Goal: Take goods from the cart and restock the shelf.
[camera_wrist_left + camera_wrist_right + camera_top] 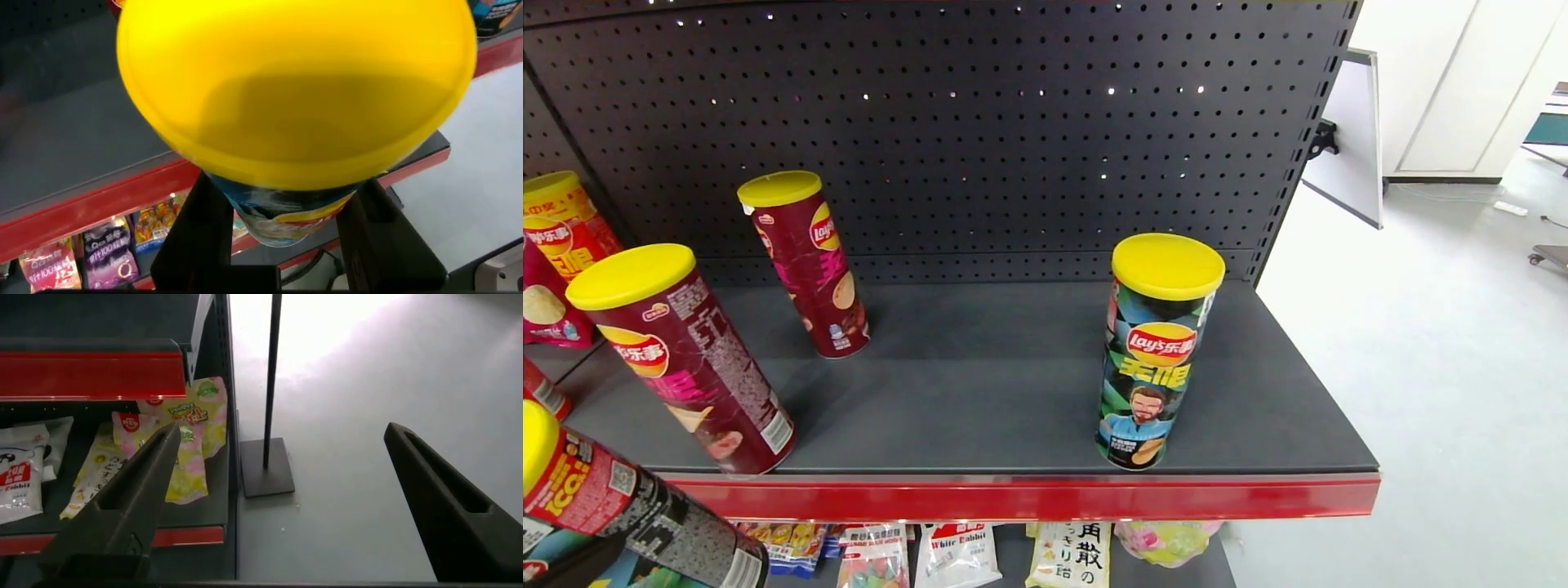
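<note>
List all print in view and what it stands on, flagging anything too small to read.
Green can: logo badge and big yellow characters, legible; fine print at its foot too small.
Back maroon can: logo legible; large pink characters partly turned away.
Front maroon can: logo legible; dense text block and barcode too small.
Red-and-black can: large yellow print; small text blurred.
Lower-shelf packets: big titles legible, the rest too small.
</note>
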### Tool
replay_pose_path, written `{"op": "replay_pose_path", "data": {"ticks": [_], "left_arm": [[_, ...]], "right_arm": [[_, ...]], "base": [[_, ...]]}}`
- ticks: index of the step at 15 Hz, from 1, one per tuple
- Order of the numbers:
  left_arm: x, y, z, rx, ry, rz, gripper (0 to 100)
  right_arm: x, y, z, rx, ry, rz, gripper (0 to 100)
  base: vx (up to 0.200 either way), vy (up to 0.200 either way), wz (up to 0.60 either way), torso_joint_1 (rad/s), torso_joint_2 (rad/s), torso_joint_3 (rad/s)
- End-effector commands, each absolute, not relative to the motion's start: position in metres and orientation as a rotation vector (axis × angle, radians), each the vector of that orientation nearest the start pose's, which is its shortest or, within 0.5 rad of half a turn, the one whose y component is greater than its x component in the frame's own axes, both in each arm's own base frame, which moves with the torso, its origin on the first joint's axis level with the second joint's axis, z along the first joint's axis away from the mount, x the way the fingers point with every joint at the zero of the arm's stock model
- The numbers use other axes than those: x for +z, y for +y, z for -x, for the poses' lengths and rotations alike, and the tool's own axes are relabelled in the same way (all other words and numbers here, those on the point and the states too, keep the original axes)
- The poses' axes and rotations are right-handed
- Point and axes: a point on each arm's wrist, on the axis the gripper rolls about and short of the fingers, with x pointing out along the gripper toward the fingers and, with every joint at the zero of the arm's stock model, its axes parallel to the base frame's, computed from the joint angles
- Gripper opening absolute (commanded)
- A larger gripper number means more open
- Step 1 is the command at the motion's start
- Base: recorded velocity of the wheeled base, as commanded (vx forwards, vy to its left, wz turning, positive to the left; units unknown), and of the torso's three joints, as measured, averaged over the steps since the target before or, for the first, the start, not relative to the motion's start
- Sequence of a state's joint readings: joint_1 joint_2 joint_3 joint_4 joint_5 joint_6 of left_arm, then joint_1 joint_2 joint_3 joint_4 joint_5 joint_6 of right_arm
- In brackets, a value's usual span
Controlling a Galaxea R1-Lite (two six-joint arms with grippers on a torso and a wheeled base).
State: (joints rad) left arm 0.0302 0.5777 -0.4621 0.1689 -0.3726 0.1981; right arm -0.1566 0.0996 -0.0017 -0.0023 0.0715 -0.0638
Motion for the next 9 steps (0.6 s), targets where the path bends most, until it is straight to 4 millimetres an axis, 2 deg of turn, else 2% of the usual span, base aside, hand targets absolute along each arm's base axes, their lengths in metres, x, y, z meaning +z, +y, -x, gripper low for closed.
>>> {"op": "replay_pose_path", "data": {"ticks": [1,2,9], "left_arm": [[0.1909,-0.0074,-0.0267,-0.365,0.237,-0.139,0],[0.1909,-0.0076,-0.0263,-0.373,0.235,-0.140,0],[0.1932,-0.0092,-0.0244,-0.436,0.217,-0.149,0]], "right_arm": [[0.0782,0.0039,0.0146,-0.081,0.100,0.053,100],[0.0782,0.0039,0.0146,-0.081,0.100,0.053,100],[0.0782,0.0030,0.0148,-0.017,0.098,0.056,100]], "base": [[0.000,0.000,0.00,0.000,0.00,0.000],[0.000,0.000,0.00,0.000,0.00,0.000],[0.000,0.000,-0.60,0.003,0.00,0.004]]}}
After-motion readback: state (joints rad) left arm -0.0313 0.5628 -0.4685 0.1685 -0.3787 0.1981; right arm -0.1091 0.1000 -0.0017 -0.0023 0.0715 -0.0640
